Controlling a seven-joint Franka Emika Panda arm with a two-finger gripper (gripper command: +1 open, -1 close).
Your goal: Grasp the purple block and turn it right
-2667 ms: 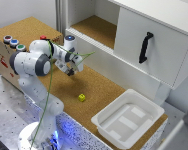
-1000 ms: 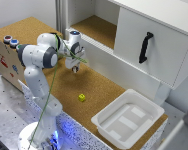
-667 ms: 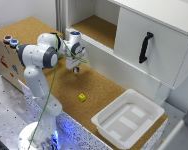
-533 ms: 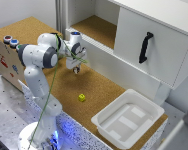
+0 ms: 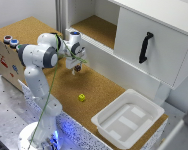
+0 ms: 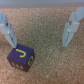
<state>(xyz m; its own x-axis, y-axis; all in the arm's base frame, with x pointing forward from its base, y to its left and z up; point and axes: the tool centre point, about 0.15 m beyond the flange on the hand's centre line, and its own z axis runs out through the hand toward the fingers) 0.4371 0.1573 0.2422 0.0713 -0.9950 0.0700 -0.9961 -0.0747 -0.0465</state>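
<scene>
Since the earliest frame, the arm has shifted only a little and turned its gripper over the cork surface; over the last second it has held almost still.

Purple block (image 6: 21,57): is in the air above the cork table (image 6: 45,25), with a yellow marking on its top face and another on its near face. In the wrist view it lies just beside one fingertip (image 6: 11,41), off the midline between the two. In the exterior view the block is visible just below the gripper (image 5: 77,68).

Gripper (image 6: 38,35): fingers spread wide, nothing between them, pointing down at the table. Whether the fingertip touches the block cannot be told.

Surroundings, exterior view: a small yellow cube (image 5: 82,97) lies on the table, well apart from the gripper. A white tray (image 5: 128,120) sits at the exterior view's right. A white cabinet door (image 5: 156,47) with a black handle (image 5: 144,47) stands behind, beside an open shelf (image 5: 96,27).
</scene>
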